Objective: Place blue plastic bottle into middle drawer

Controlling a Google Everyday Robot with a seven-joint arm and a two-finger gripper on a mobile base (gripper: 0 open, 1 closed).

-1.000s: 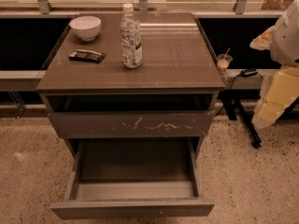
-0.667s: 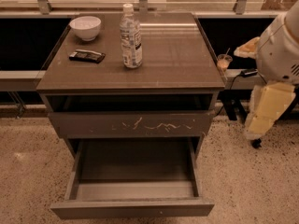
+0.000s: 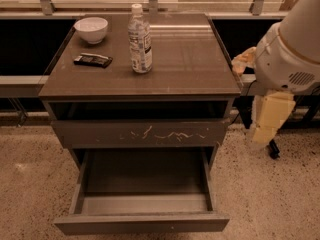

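The blue plastic bottle (image 3: 140,39), clear with a white cap and a pale label, stands upright on the cabinet top (image 3: 190,59), left of its middle. The middle drawer (image 3: 142,223) is pulled out and open below; its plain front faces me and nothing lies inside it. My arm comes in from the right. Its white housing (image 3: 290,59) hangs beside the cabinet's right edge, with the pale yellow gripper (image 3: 267,119) pointing down. The gripper is well right of the bottle and apart from it.
A white bowl (image 3: 91,29) and a flat dark object (image 3: 93,60) sit on the cabinet's left side. A closed drawer front with pale scratches (image 3: 145,133) is above the open drawer. Speckled floor (image 3: 35,184) surrounds the cabinet. A window rail (image 3: 100,6) runs behind.
My arm has moved in from the right edge toward the cabinet and shows larger. The bottle, bowl and drawers have not moved.
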